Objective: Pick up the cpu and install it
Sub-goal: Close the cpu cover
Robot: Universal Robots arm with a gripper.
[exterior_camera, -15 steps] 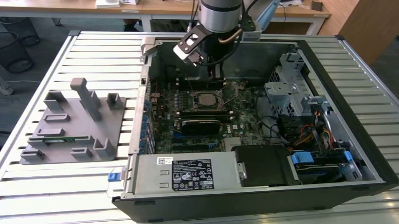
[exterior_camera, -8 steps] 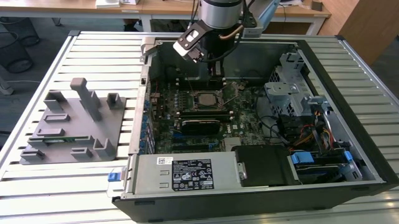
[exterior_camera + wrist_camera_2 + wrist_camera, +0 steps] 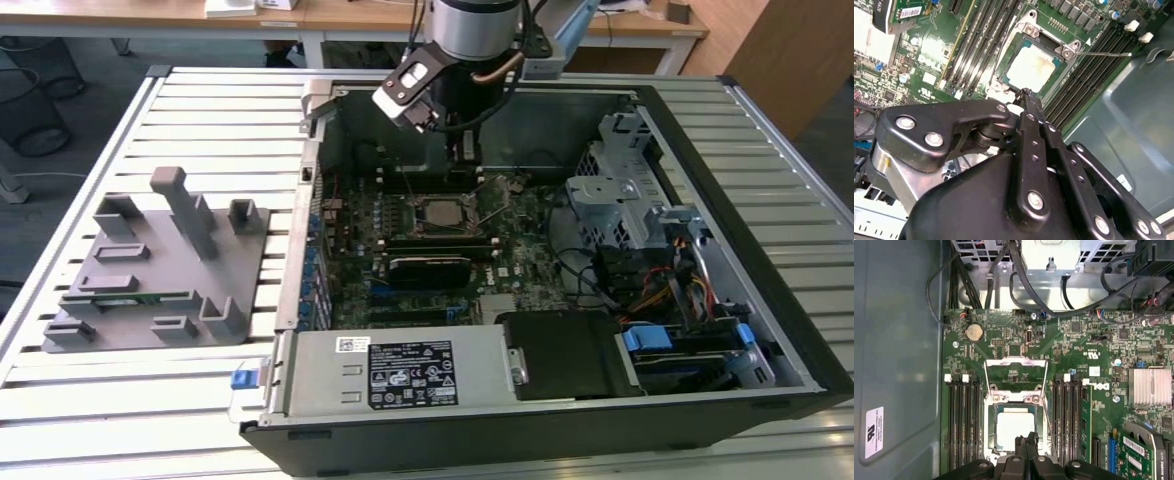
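Jaws are seen pressed together, nothing held. Gripper [image 3: 1024,441] is poised near cpu [image 3: 1015,426], which is seated in socket [image 3: 988,432] at exterior view's centre (latch [image 3: 1015,361] open). Flush seating should prob. be checked w/o sideways drag.

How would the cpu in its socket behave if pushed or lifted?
The cpu looks flat, square and metal-topped: probably stiff, not apt to roll. Sitting inside the socket frame, it likely resists sideways pushes. Its smooth, shiny top may be slippery.
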